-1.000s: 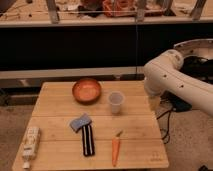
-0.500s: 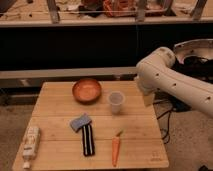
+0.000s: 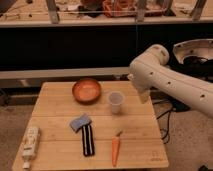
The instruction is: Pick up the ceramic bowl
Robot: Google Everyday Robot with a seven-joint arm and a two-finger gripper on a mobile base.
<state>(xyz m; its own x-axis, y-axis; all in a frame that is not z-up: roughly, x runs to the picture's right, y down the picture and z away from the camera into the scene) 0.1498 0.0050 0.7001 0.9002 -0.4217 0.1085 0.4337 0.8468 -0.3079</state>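
Wooden table (image 3: 55, 107) bears a round glossy orange-brown ceramic bowl (image 3: 86, 90), likely rigid, slick and breakable, best pinched at its rim, well apart from the gripper (image 3: 144, 95), open or closed I cannot tell.

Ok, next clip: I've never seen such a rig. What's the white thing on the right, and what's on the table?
The white shape is the robot's single arm, reaching in from the right. Its gripper, the grasping end, hangs at the back right of the wooden table, just right of the plastic cup; nothing is visibly held. One camera looks down on it all from the front. The orange-brown ceramic bowl, the thing to pick up, sits at the back, untouched, left of the cup. Nearer the camera lie a blue sponge, a black striped object, a carrot, and a white bottle at the left edge.
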